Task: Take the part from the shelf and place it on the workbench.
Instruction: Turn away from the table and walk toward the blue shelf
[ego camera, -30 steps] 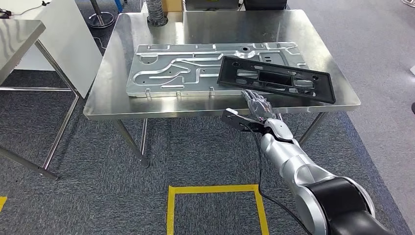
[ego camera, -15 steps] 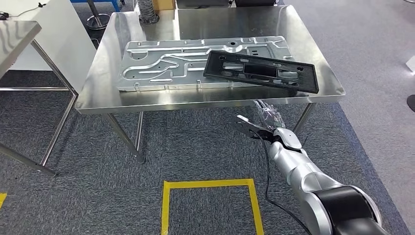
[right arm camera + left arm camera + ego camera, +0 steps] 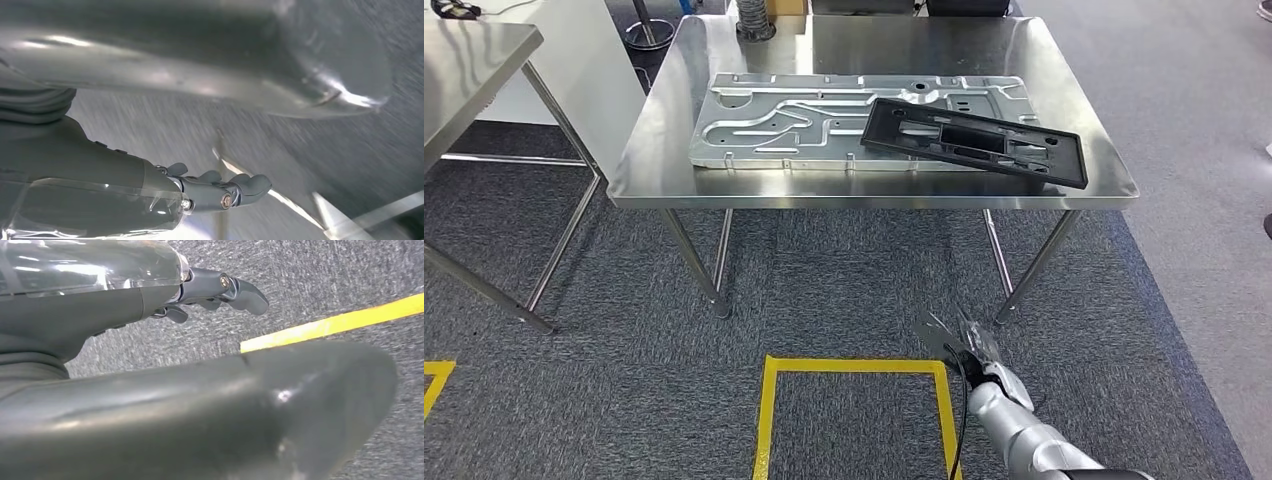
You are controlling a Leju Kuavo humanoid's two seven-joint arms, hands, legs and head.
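The black part [image 3: 975, 140] lies on the steel table [image 3: 664, 150], atop a metal panel [image 3: 784, 120] (placement looks done); right robot hand [image 3: 969, 345] hangs low, spread, holding nothing.

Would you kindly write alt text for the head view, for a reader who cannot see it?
A black part lies on a steel workbench, overlapping a large stamped metal panel. Below, the robot's right hand hangs over grey carpet beside a yellow tape square.
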